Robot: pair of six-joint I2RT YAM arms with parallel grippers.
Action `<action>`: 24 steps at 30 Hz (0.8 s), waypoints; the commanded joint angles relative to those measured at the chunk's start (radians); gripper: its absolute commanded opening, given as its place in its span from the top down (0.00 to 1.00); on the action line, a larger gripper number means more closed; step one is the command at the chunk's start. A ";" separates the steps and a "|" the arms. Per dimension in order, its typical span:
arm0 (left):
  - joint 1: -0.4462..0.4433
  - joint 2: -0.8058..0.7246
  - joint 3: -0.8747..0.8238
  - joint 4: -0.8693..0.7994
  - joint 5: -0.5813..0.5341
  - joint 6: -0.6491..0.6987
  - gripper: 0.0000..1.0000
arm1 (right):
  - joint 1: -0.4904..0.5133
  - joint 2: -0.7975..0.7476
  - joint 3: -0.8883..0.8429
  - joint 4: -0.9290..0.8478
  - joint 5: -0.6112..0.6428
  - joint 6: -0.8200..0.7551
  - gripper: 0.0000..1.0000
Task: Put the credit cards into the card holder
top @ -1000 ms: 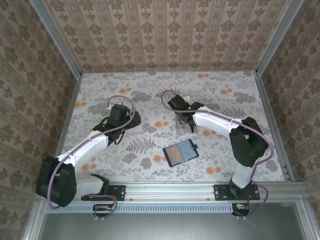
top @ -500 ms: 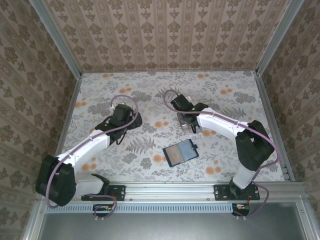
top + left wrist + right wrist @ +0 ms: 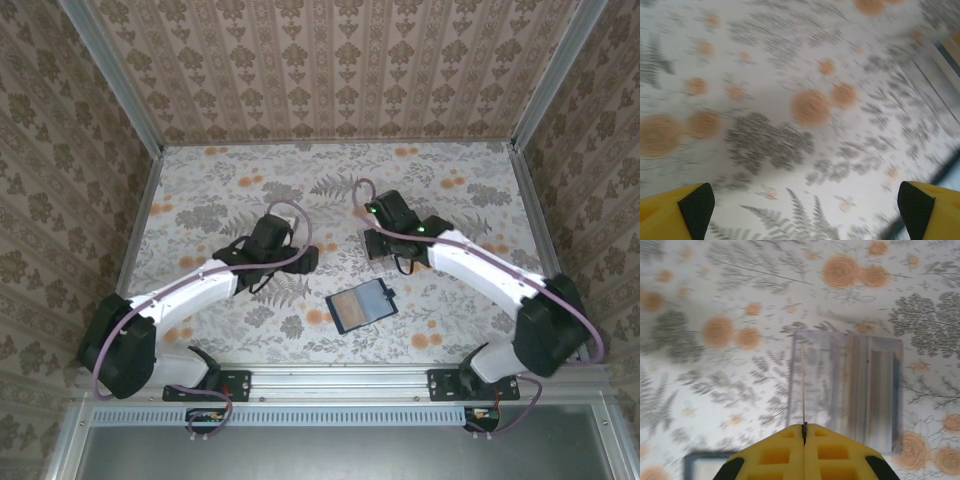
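A credit card (image 3: 802, 385) is being pinched edge-on by the right gripper (image 3: 804, 429), at twelve o'clock from the card holder (image 3: 362, 304); the left gripper (image 3: 805, 200) is being held wide.

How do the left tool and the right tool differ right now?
The left tool stands wide open and empty; the right tool is shut, pinching what looks like a thin card edge-on. The left tool hangs over the patterned table; the right tool hangs over the clear rack. Both have yellow fingers with black pads.
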 commanded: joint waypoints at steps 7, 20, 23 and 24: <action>-0.144 0.086 -0.032 0.029 0.192 0.287 0.03 | -0.085 -0.248 -0.291 0.077 -0.471 -0.027 1.00; -0.321 0.219 -0.069 0.088 0.009 0.517 0.01 | -0.094 -0.062 -0.491 0.368 -0.660 0.037 1.00; -0.323 0.250 -0.051 0.076 -0.037 0.513 0.01 | -0.094 -0.037 -0.467 0.351 -0.665 0.051 1.00; -0.324 0.258 -0.046 0.074 -0.048 0.508 0.01 | -0.094 -0.034 -0.476 0.370 -0.667 0.066 1.00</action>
